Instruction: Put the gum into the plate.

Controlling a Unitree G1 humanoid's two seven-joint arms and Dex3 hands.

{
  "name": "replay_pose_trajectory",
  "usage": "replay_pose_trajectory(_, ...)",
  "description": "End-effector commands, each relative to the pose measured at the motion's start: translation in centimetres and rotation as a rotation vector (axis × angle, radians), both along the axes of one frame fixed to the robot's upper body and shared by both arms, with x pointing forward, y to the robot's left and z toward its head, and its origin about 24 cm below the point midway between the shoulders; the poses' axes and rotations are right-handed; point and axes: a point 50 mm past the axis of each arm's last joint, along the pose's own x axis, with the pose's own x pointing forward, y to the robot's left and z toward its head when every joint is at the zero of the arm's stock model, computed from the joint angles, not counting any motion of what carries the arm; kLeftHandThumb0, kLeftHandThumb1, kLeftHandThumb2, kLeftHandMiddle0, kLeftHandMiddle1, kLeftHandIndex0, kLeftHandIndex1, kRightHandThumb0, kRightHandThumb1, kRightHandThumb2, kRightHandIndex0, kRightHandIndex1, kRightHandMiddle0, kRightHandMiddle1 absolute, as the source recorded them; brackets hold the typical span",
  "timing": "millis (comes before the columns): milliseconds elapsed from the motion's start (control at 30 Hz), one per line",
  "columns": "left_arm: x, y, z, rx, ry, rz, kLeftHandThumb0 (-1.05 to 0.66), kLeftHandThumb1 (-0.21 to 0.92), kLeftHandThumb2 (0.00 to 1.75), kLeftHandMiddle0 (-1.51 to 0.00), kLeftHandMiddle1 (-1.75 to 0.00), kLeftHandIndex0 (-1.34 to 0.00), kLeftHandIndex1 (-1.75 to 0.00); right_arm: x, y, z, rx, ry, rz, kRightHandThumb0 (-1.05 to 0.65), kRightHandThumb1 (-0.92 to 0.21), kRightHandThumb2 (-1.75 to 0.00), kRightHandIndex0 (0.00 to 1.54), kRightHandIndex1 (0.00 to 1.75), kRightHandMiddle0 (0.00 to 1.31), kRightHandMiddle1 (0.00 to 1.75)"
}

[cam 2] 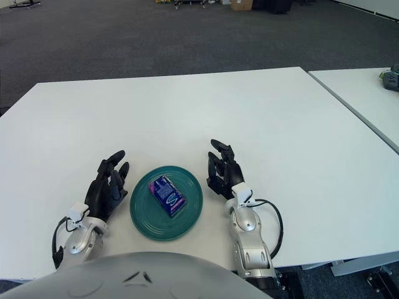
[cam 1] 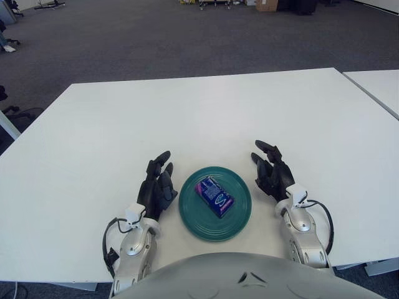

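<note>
A blue gum pack point(cam 1: 215, 196) lies inside the teal plate point(cam 1: 193, 221) near the front edge of the white table point(cam 1: 199, 118). My left hand point(cam 1: 158, 184) is just left of the plate with fingers relaxed and empty. My right hand point(cam 1: 270, 171) is just right of the plate, fingers spread and holding nothing. Neither hand touches the gum. The gum pack point(cam 2: 167, 195), the plate point(cam 2: 144, 221) and both hands also show in the right eye view.
A second white table point(cam 1: 380, 87) stands to the right, separated by a narrow gap. Dark carpet floor point(cam 1: 156, 37) lies beyond the table's far edge.
</note>
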Motion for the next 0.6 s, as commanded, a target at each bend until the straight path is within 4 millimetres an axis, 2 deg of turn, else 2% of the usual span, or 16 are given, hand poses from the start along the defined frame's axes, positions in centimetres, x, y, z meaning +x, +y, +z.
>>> replay_pose_trajectory(0,-0.32,0.16,-0.42,0.001,0.025,0.002,-0.94,0.92,0.98,-0.32,0.0,0.0,-0.77,-0.87,-0.24,-1.63,0.007,0.099,-0.021,-0.62,-0.92,-0.84,0.32,0.01,0.0,0.61)
replay_pose_trajectory(567,-0.47,0.42,-0.07,-0.006,-0.01,0.012,-0.94,0.92,0.95,-0.34,-0.01,0.0,-0.84,-0.87,-0.25,-1.56,0.006,0.105,-0.03,-0.62,-0.92,-0.82,0.34,0.01,0.0,0.63)
